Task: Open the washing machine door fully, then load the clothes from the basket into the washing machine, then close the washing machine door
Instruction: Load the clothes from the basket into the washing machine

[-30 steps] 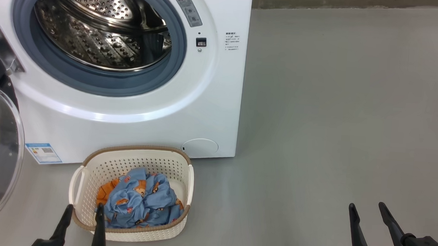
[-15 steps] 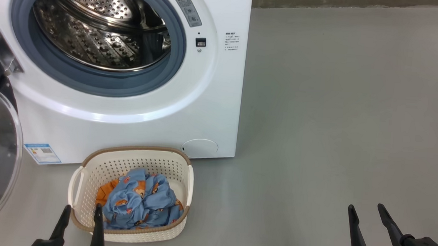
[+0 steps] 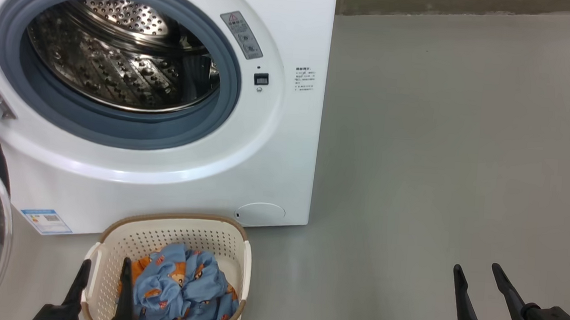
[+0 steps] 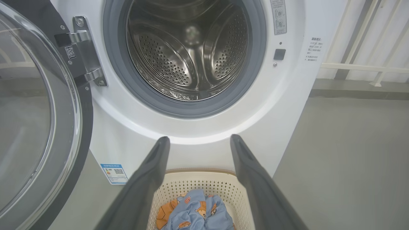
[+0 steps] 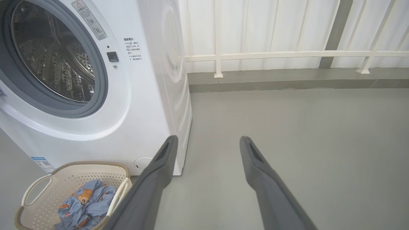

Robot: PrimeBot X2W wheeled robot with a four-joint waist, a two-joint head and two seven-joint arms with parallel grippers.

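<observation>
Head view: open floor (image 3: 440, 166) right of basket (image 3: 175, 216)

warning triangle (image 3: 232, 17) on washing machine (image 3: 281, 144) sticker (image 3: 242, 36), small print (image 3: 304, 78) illegible

Soft, even light fills the room, bright but not harsh; the smooth grey floor (image 3: 442, 141) carries hardly a shadow. The big white front-loading washing machine (image 3: 286, 145) wears a pale band of sheen along its front's lower curve. Its perforated steel drum (image 3: 116, 63) glints with small highlights and is darker far inside. On the left, the bulging clear glass of the round black door (image 4: 32, 111) holds hazy reflections. In the wrist views the posts of the far white railing (image 5: 287, 54) lean outward, and the long dark fingers (image 4: 145, 188) of the left gripper (image 4: 199, 138) look soft close up.
</observation>
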